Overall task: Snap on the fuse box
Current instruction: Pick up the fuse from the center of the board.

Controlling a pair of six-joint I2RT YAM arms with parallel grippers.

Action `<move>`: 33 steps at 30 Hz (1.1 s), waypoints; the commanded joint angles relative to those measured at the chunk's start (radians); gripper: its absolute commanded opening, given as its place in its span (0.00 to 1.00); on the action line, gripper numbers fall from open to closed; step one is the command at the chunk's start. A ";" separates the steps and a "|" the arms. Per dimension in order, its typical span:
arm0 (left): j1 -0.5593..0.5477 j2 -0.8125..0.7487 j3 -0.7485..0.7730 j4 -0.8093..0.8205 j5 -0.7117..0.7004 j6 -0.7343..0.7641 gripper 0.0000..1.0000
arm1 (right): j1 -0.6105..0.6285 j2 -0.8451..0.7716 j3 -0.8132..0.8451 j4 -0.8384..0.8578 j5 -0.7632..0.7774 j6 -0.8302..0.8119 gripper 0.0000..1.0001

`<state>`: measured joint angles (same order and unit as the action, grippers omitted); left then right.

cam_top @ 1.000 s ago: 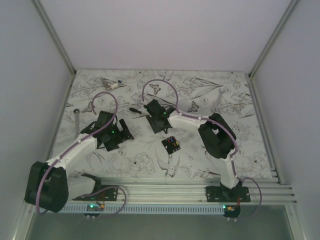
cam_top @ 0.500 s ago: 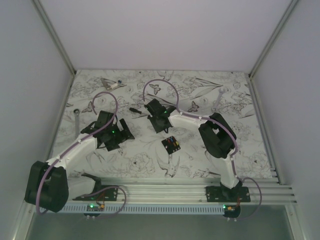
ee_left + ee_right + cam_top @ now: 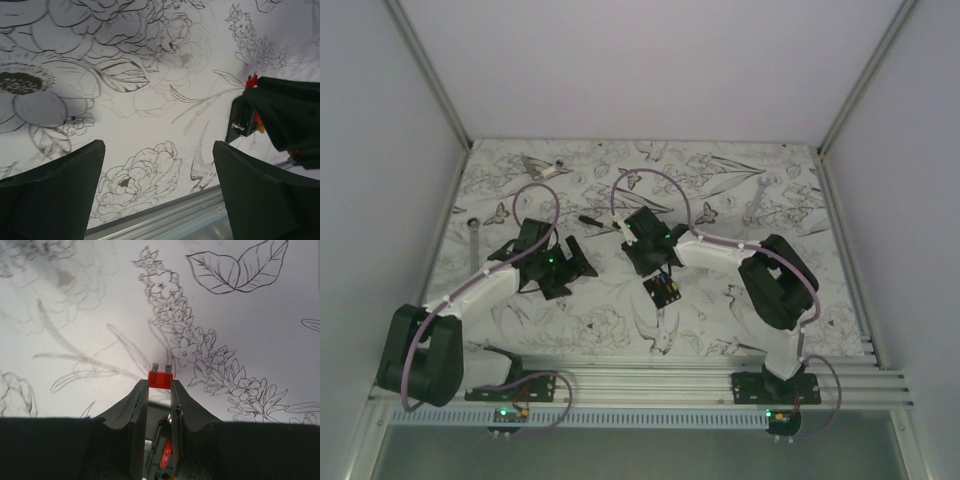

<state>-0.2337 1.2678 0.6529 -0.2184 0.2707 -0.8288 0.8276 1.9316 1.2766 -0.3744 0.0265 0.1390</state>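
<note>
red plastic fuse [image 3: 160, 379] is pinched between the fingertips of the right gripper [image 3: 160, 390], metal blades pointing away from the wrist camera; the jaws are drawn narrow and clamped on it. black fuse box [image 3: 665, 291] lies flat on the flower-printed table [image 3: 740, 190], near centre, with coloured fuses in its top face. the right gripper hangs just over its far edge; contact cannot be told. left gripper [image 3: 157, 155] stands to the left of the box, apart from it, jaws spread wide, holding nothing.
</note>
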 commanded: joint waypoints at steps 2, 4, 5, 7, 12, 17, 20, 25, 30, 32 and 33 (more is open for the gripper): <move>0.007 0.058 0.032 0.080 0.149 -0.043 0.90 | -0.001 -0.126 -0.086 0.157 -0.126 -0.138 0.18; 0.008 0.072 0.037 0.114 0.198 -0.062 0.88 | -0.001 -0.156 -0.113 0.184 -0.157 -0.160 0.18; 0.007 0.078 0.042 0.126 0.219 -0.070 0.87 | 0.000 -0.171 -0.124 0.196 -0.171 -0.170 0.18; 0.003 0.088 0.052 0.149 0.252 -0.087 0.84 | -0.001 -0.192 -0.141 0.219 -0.204 -0.184 0.18; -0.023 0.088 0.078 0.176 0.304 -0.115 0.76 | -0.001 -0.237 -0.178 0.279 -0.297 -0.202 0.18; -0.047 0.109 0.103 0.220 0.344 -0.151 0.64 | -0.001 -0.289 -0.224 0.343 -0.354 -0.206 0.18; -0.058 0.130 0.120 0.229 0.344 -0.160 0.53 | -0.001 -0.309 -0.239 0.361 -0.383 -0.208 0.18; -0.084 0.156 0.146 0.246 0.342 -0.168 0.36 | 0.000 -0.324 -0.256 0.381 -0.425 -0.208 0.18; -0.097 0.178 0.156 0.252 0.348 -0.175 0.28 | -0.001 -0.338 -0.273 0.408 -0.433 -0.202 0.18; -0.100 0.181 0.155 0.256 0.353 -0.177 0.27 | -0.001 -0.338 -0.276 0.413 -0.433 -0.203 0.18; -0.102 0.180 0.154 0.259 0.354 -0.178 0.25 | -0.001 -0.340 -0.278 0.415 -0.430 -0.202 0.17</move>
<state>-0.3275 1.4349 0.7921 0.0242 0.5907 -0.9951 0.8276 1.6211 1.0058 -0.0082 -0.3840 -0.0525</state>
